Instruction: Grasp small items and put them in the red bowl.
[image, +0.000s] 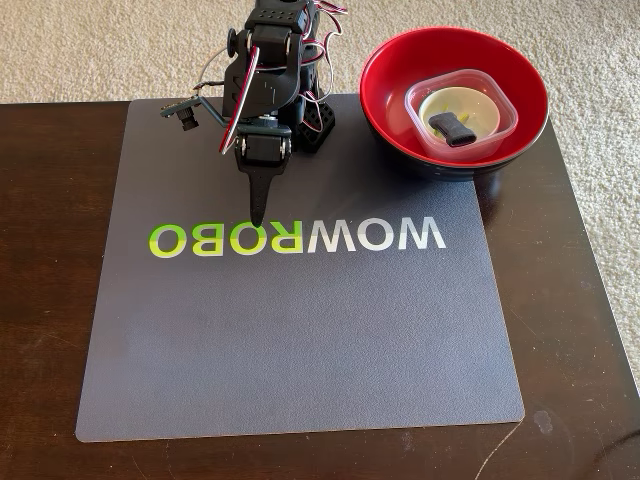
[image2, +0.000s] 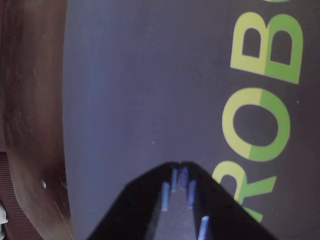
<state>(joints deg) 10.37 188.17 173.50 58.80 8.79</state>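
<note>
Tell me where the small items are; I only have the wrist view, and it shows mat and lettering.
Observer: In the fixed view they all sit in the red bowl, at the mat's far right corner.
Operator: Say how they sit.
Observer: Nested: clear tub, cream bowl inside it, dark bone-shaped piece on top.
Operator: Report the pincer.
Observer: The pincer is shut, empty, tip down over the yellow-green R.

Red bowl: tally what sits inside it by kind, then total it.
Clear square tub: 1
Small cream bowl: 1
Dark grey bone-shaped piece: 1
Total in the red bowl: 3
</note>
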